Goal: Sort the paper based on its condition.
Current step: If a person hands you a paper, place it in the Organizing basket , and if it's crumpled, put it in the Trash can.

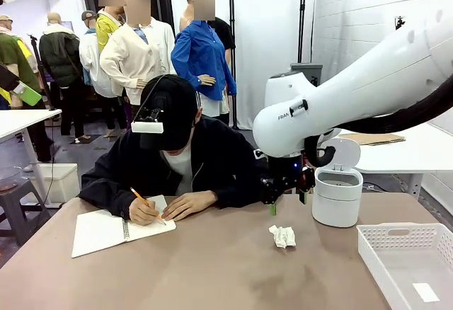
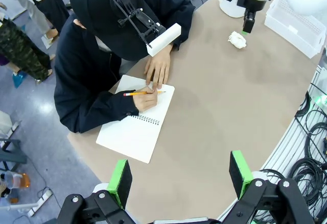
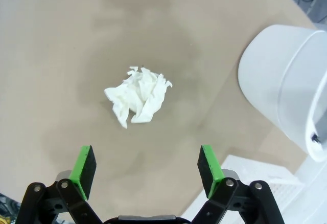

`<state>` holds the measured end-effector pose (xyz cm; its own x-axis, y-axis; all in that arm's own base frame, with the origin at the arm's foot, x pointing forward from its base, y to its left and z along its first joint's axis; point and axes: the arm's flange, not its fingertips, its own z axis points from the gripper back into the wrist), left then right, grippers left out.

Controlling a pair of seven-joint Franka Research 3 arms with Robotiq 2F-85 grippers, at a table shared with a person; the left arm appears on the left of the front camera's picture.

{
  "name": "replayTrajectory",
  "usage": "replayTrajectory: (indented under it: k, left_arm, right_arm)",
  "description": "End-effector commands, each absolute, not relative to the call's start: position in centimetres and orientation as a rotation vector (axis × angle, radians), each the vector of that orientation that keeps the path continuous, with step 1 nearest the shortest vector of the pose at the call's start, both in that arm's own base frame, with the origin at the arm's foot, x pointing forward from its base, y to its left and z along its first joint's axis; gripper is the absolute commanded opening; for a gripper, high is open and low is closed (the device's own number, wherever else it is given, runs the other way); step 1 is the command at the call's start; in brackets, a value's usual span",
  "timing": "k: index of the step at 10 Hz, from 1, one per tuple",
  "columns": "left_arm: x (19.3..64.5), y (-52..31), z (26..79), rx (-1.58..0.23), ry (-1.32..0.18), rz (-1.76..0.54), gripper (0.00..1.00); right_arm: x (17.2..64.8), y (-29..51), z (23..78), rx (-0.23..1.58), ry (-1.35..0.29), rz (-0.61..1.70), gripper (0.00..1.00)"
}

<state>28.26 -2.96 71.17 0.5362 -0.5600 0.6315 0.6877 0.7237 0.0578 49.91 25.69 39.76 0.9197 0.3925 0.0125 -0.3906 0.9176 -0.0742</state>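
Note:
A crumpled white wad of paper (image 1: 283,236) lies on the brown table right of centre. My right gripper (image 1: 289,200) hangs just above and behind it, open and holding nothing. In the right wrist view the wad (image 3: 138,100) sits ahead of the open right gripper (image 3: 149,165), its green pads spread wider than the wad. My left gripper (image 2: 180,175) is open and empty, high above the near table edge, and from there the wad (image 2: 237,40) and the right gripper (image 2: 249,24) show far off.
A person writes with a pencil in a spiral notebook (image 1: 117,228) at the table's left. A white lidded bin (image 1: 337,195) stands behind the wad, lid up. A white slotted basket (image 1: 396,236) sits at the right front, a small flat white slip (image 1: 425,292) on its floor.

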Motion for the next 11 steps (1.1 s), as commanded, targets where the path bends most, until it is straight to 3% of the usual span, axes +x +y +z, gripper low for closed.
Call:
replayTrajectory:
  k: [1, 11]
  left_arm:
    - [28.3, -2.9, 71.2, -0.201, -0.673, -0.744, 1.00]
    - [28.3, -2.9, 71.2, -0.201, -0.673, -0.744, 1.00]
  right_arm:
    - [51.8, 26.4, 38.0, -0.042, 0.001, 0.347, 1.00]
    - [52.1, 26.1, 30.2, 0.019, 0.072, 0.326, 1.00]
